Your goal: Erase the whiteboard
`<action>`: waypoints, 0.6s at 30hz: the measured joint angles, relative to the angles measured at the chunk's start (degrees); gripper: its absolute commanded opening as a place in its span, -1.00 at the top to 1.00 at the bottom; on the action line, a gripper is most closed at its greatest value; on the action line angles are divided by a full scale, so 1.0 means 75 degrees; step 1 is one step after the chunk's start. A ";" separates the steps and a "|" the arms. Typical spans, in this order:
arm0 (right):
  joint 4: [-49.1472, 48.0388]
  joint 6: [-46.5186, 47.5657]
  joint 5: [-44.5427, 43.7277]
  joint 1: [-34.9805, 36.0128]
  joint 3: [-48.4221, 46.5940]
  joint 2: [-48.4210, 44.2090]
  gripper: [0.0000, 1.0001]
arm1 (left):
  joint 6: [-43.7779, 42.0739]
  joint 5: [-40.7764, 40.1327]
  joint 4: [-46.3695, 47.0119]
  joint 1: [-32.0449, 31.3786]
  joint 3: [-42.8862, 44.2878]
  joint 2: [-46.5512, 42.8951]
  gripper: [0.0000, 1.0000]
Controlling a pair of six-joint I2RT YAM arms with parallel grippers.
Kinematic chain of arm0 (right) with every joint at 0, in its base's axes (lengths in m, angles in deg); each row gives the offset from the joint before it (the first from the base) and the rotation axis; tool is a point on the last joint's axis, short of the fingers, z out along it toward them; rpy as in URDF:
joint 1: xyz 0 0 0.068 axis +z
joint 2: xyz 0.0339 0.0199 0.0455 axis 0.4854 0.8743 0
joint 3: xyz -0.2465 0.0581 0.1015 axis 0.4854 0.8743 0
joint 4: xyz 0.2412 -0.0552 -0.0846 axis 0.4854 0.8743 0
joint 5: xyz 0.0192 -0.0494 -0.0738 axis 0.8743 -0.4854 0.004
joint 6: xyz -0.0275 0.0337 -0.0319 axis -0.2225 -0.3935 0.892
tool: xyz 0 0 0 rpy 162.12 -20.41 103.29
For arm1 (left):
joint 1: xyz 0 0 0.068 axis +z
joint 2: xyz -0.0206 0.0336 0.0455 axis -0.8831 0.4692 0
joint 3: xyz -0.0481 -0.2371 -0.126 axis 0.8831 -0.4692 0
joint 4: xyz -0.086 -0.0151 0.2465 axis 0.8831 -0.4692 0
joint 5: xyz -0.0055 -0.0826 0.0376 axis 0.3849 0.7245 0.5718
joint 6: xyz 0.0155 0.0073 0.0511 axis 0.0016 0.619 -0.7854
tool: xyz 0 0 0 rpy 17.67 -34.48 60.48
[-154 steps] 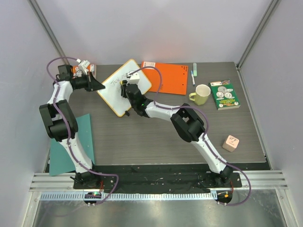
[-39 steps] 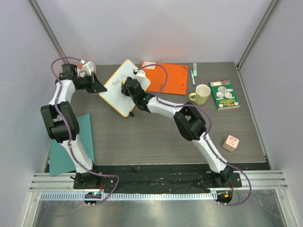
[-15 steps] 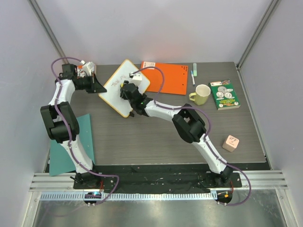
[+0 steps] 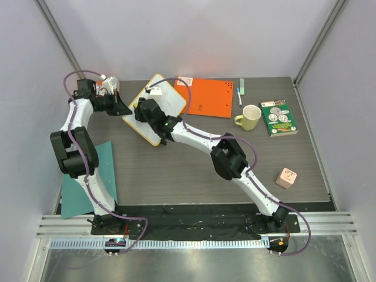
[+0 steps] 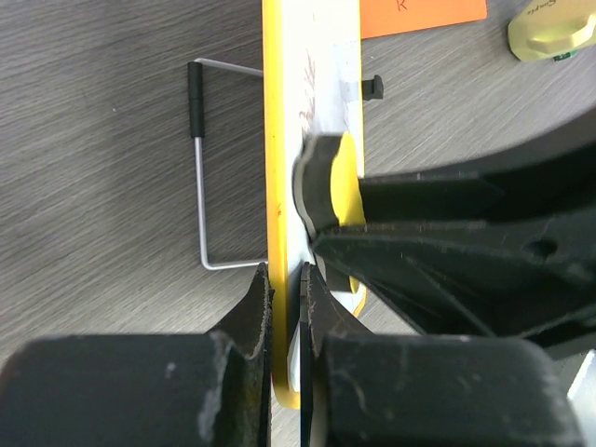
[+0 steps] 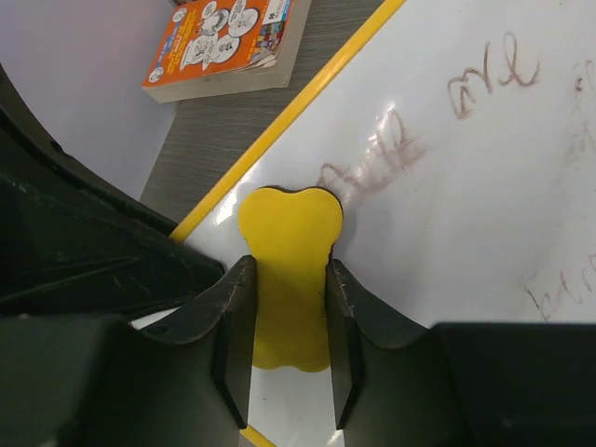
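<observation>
The whiteboard, white with a yellow rim, stands tilted at the back left of the table. My left gripper is shut on its yellow left rim; the jaws pinch the edge. My right gripper is shut on a yellow bone-shaped eraser, pressed on the board close to its left rim and beside the left gripper. Smeared reddish-brown handwriting lies just past the eraser, with more at the upper right and lower right. The eraser also shows in the left wrist view.
An orange sheet, a marker, a yellow-green mug and a green book lie at the back right. A pink cube sits near right. A teal sheet at the left overhangs the front edge. An orange book lies behind the board. The board's wire stand rests on the table.
My right gripper has moved the eraser leftward across the board, from its middle to near the left rim. The left gripper keeps its hold on the rim.
</observation>
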 measured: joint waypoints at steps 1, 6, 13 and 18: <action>0.0058 -0.0082 0.0122 -0.0064 -0.0160 0.0070 0.98 | -0.0012 -0.0017 0.0003 -0.0012 -0.0012 -0.0020 1.00; 0.0085 -0.0519 0.0723 -0.0498 -0.0452 0.0201 0.98 | -0.0122 -0.0105 -0.0006 -0.0082 -0.0073 -0.0128 1.00; 0.0326 -0.0833 0.0597 -0.1192 -0.1099 0.0615 0.98 | -0.0198 -0.0114 -0.0093 -0.0166 -0.0137 -0.0294 1.00; 0.0472 -0.0807 0.0376 -0.1527 -0.1807 0.1142 0.98 | -0.0198 -0.0201 -0.0344 -0.0265 -0.0157 -0.0425 1.00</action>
